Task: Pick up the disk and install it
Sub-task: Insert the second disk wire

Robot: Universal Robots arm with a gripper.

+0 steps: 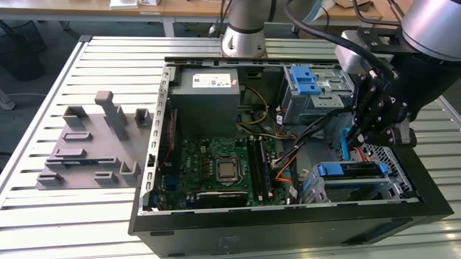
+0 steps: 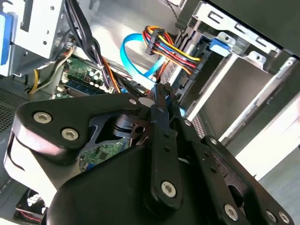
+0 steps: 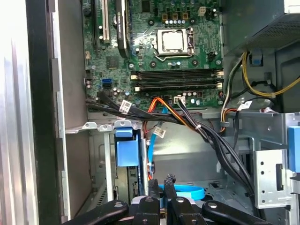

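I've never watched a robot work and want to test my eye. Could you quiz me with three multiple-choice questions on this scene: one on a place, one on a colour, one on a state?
1. In the exterior view, where does the gripper hang over the computer case?
A. Its end at the exterior view's left.
B. Its end at the exterior view's right.
C. Off the case altogether.

2. What colour is the flat cable looping by the gripper?
A. Light blue.
B. White.
C. Green.

3. How is the case?
A. Shut on all sides.
B. Wrapped in foil.
C. Open, its circuit board showing.

Answers:
1 B, the black gripper hangs over that end.
2 A, the second wrist view shows the light blue loop.
3 C, the green board lies exposed.
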